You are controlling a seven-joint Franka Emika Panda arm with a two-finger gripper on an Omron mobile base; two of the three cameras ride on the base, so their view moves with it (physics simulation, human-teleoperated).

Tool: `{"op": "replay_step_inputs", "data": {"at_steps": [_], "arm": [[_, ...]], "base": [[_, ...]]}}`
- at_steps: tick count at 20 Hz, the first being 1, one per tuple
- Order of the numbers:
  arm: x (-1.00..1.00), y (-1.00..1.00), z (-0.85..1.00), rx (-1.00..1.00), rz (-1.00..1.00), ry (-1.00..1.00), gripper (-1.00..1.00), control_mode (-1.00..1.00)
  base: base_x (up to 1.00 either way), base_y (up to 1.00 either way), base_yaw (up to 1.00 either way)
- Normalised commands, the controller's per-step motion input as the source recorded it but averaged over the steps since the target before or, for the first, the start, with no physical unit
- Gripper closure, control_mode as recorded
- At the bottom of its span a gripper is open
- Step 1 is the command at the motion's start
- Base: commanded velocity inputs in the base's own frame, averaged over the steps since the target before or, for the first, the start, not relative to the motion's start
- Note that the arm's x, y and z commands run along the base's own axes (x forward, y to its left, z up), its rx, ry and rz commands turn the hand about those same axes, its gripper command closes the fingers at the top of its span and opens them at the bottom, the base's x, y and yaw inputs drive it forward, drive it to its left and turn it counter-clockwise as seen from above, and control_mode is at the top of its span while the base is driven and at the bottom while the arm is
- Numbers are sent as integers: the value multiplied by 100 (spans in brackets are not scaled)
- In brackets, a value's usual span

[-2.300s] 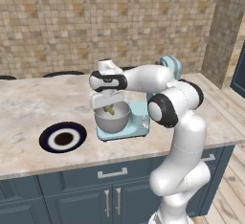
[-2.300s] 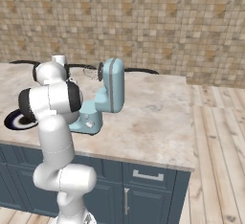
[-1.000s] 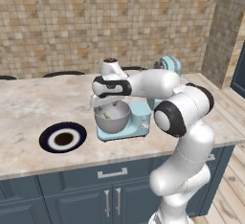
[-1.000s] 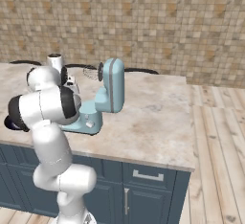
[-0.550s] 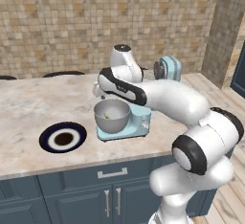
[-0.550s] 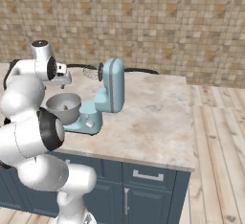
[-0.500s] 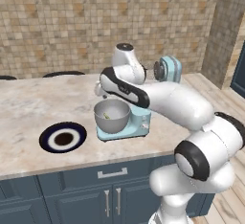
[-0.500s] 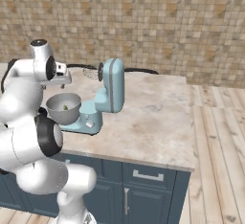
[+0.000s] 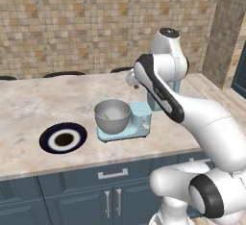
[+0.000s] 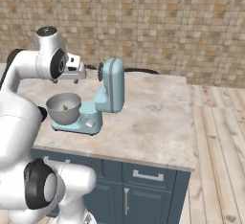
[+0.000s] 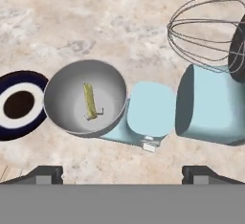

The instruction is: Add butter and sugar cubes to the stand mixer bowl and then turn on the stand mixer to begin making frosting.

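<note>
Bowl [image 11: 85, 97]: seated on the flat base of the mixer [image 10: 107, 98], mouth up, ready to take ingredients and meet the whisk.
Butter [image 11: 89, 101]: lying at the bottom of the bowl, lengthwise; judged already delivered.
Sugar cubes [image 11: 98, 111]: small pale bits just beside the butter's lower end, too small to count.
Mixer head: tilted back, whisk [image 11: 206, 31] lifted clear of the bowl, leaving the mouth free for loading.
Plate [image 9: 63, 139]: dark blue with white ring, on the counter [image 9: 29, 108] just beside the bowl, bare.
Gripper [image 11: 122, 173]: released, tips spread wide, nothing between them, held high above bowl and mixer base.
Step judged next: going behind the raised mixer head to push it down.
Hand view: looks straight into the bowl, showing its contents and a small pale lever at the base edge.
Base views: show mixer neck, head and the arm raised beside the head; butter a mere speck there.
</note>
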Motion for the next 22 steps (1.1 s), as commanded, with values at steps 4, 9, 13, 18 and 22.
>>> {"op": "replay_step_inputs", "data": {"at_steps": [4,9,13,18,22], "arm": [[0,-100,59,10,-5,2,-100,-100],[1,-100,16,15,-4,3,-100,-100],[1,-100,-7,19,-1,0,-100,-100],[0,-100,-14,23,0,-2,-100,-100],[29,-77,-17,23,0,-1,-100,-100]], "base": [[0,0,0],[0,0,0],[0,0,0],[0,0,0],[0,0,0]]}}
